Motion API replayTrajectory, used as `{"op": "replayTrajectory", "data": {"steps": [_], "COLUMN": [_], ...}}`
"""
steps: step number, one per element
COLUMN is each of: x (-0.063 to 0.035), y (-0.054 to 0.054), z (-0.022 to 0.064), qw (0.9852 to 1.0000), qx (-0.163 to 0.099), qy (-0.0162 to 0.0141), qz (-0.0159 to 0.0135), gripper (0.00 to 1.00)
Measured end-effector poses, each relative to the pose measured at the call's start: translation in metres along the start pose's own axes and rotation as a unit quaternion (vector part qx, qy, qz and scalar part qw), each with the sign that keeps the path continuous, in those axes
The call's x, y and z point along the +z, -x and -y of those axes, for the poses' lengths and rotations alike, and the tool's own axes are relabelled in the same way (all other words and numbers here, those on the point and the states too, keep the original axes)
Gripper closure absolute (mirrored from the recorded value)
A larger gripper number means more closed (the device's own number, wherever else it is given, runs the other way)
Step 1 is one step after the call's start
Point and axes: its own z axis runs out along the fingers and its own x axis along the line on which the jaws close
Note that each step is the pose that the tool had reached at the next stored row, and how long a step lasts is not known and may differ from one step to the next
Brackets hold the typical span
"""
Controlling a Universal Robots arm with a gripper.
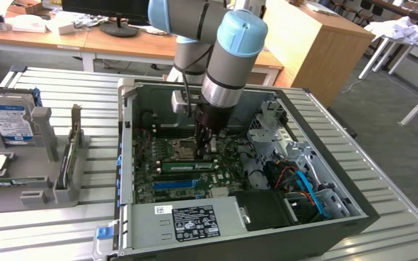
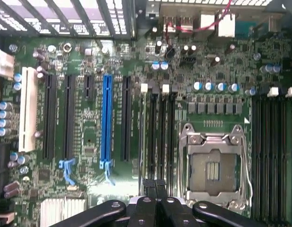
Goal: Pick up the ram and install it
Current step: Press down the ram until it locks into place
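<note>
the gripper (image 2: pixel 156 185), fingers pressed together and holding nothing, hangs inside the open computer case (image 1: pixel 354 215). the ram (image 1: pixel 188 166) sits on the motherboard (image 2: pixel 93 135), mid-board. the case walls stand close on all sides.

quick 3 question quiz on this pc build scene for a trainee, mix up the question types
1. True or false: the pincer stands wide open.
2. Where is the ram?
A. flat on the metal table outside the case
B. on edge on the motherboard, beside the CPU socket
C. on top of the power supply
3. Fill in: among the long black slots, one long slot is coloured ____.

Key: 1 false, its fingers are together, low over the board. 2 B. 3 blue.
</note>
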Motion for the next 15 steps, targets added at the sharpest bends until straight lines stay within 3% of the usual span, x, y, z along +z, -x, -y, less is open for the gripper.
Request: {"op": "replayTrajectory", "data": {"steps": [7, 11, 15], "x": [0.0004, 0.0005, 0.0007], "y": [0.002, 0.002, 0.002], "z": [-0.0101, -0.0104, -0.016], "qw": [1.0, 1.0, 1.0], "qx": [0.0, 0.0, 0.0], "qy": [0.0001, 0.0, 0.0], "qz": [-0.0022, -0.0024, -0.0024], "gripper": [0.89, 0.89, 0.89]}}
